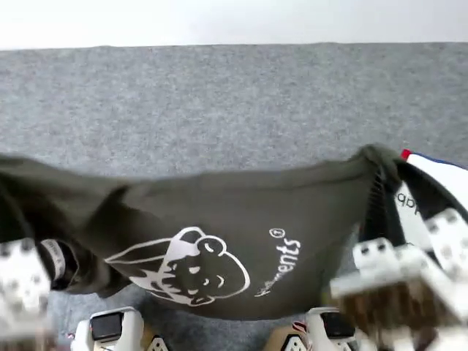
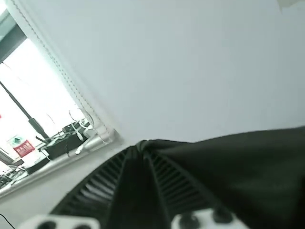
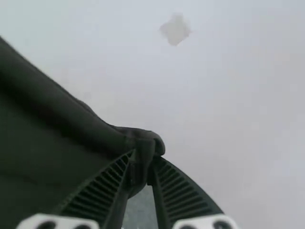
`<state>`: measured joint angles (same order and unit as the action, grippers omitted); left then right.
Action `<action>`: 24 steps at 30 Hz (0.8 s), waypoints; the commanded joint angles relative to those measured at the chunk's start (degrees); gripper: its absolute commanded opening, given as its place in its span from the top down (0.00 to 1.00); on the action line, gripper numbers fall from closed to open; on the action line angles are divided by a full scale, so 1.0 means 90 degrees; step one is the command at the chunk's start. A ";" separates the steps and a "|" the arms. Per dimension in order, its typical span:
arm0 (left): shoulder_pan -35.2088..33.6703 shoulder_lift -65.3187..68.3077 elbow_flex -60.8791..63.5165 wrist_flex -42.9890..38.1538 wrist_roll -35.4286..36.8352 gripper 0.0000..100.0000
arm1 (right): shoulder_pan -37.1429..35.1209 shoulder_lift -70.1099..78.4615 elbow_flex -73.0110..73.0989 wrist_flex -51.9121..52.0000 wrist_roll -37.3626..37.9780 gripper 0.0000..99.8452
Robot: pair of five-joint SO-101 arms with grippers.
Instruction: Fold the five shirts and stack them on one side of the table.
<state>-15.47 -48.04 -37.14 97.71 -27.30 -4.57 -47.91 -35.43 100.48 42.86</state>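
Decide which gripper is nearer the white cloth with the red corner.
Right. The right gripper, pinching one end of the dark shirt, is just beside the white cloth; the left gripper holds the shirt's opposite end, far from the cloth.

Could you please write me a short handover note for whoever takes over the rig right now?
Left gripper: shut on a bunched edge of the dark shirt.
Right gripper: shut on the opposite bunched edge.
The shirt is held up, stretched between both arms over the grey table, with its print towards the high camera.
White cloth lies by the table's right edge in the high view. It may be another shirt, but I cannot tell.
Done: this shirt is lifted and spread.
Left: lay it down, fold it, and stack it at one side. Progress on the other shirts cannot be judged.
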 commanded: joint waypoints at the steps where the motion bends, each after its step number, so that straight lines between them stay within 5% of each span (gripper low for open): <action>1: 0.0000 0.0518 0.0825 0.0020 -0.0068 0.99 | 0.0044 0.0444 0.0752 0.0161 0.0059 0.99; 6: 0.0020 0.1241 0.2818 -0.0322 -0.0068 0.99 | 0.0044 0.1001 0.2354 -0.0484 0.0049 0.99; 13: 0.0020 0.2491 0.5065 -0.2247 -0.0068 0.99 | 0.0034 0.1714 0.5245 -0.3033 0.0020 0.99; 24: 0.0176 0.4786 0.5524 -0.4923 -0.0039 0.99 | 0.0044 0.3697 0.6164 -0.6891 -0.0322 0.99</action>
<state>-14.59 -7.34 12.97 59.74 -27.30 -4.57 -17.76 22.24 45.89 41.89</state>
